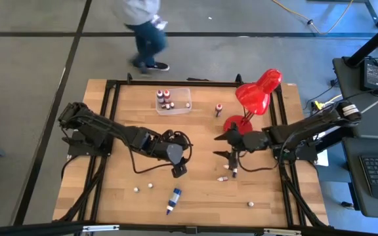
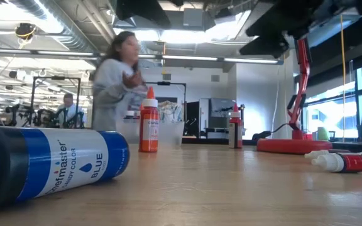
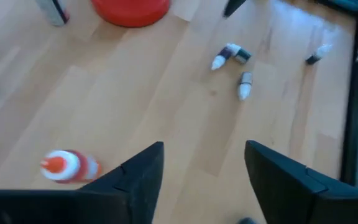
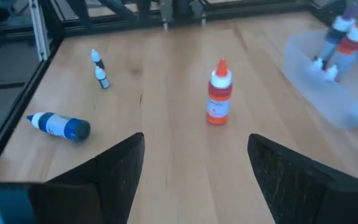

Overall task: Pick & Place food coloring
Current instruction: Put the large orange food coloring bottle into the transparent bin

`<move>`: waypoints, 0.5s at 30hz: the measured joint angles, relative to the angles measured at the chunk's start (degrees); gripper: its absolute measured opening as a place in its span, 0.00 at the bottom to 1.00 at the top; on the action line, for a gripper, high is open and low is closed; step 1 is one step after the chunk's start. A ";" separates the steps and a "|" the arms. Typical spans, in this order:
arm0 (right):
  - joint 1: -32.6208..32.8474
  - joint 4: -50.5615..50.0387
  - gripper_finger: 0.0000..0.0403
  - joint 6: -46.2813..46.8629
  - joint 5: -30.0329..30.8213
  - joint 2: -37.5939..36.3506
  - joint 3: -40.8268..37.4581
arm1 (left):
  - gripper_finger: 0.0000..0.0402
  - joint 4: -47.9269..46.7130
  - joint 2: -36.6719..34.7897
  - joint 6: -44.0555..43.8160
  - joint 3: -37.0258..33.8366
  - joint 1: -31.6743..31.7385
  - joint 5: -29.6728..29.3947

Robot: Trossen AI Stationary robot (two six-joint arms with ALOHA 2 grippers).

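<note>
Food coloring bottles are scattered on the wooden table. An orange-red bottle with a white collar (image 4: 218, 99) stands upright on its base between my two grippers; it also shows beside one left finger (image 3: 67, 167), apart from it. A long blue bottle (image 1: 173, 200) lies on its side near the front edge. Tiny white-capped bottles (image 3: 229, 56) lie near the lamp side. My left gripper (image 1: 179, 169) hangs open over mid-table with nothing between its fingers (image 3: 143, 171). My right gripper (image 1: 227, 145) is open and holds nothing, in front of the lamp base.
A clear plastic box (image 1: 173, 101) holding a few bottles sits at the far middle. A red desk lamp (image 1: 258, 92) stands at the far right, and one bottle (image 1: 219, 109) stands beside it. A person walks beyond the far edge (image 1: 146, 33). Black frame rails border the table.
</note>
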 joint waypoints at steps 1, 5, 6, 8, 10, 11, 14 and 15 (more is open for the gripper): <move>0.51 -0.05 0.72 0.46 1.01 -0.83 -0.70 | 0.57 0.03 0.00 1.15 0.00 0.53 0.10; 2.82 0.10 0.72 1.86 4.79 -4.19 -3.43 | 0.60 0.26 0.00 2.99 0.00 1.65 1.68; 3.34 0.41 0.72 1.87 5.32 -4.92 -4.01 | 0.61 0.23 0.00 3.03 0.00 1.79 2.08; 4.00 0.93 0.72 1.70 6.32 -6.33 -4.89 | 0.60 0.22 0.00 3.99 0.00 1.85 2.46; 4.21 1.23 0.72 1.75 7.38 -7.15 -5.34 | 0.60 -0.54 0.00 3.86 0.00 2.31 1.20; 4.17 1.32 0.72 1.88 7.99 -7.38 -5.46 | 0.60 -1.71 0.00 2.51 0.00 2.74 -0.14; 4.05 1.69 0.72 2.98 10.60 -7.64 -5.54 | 0.60 -5.36 0.00 -3.61 0.00 5.24 -4.62; 3.98 1.64 0.72 3.10 11.45 -7.64 -5.54 | 0.60 -6.41 -0.02 -5.78 0.00 6.17 -5.44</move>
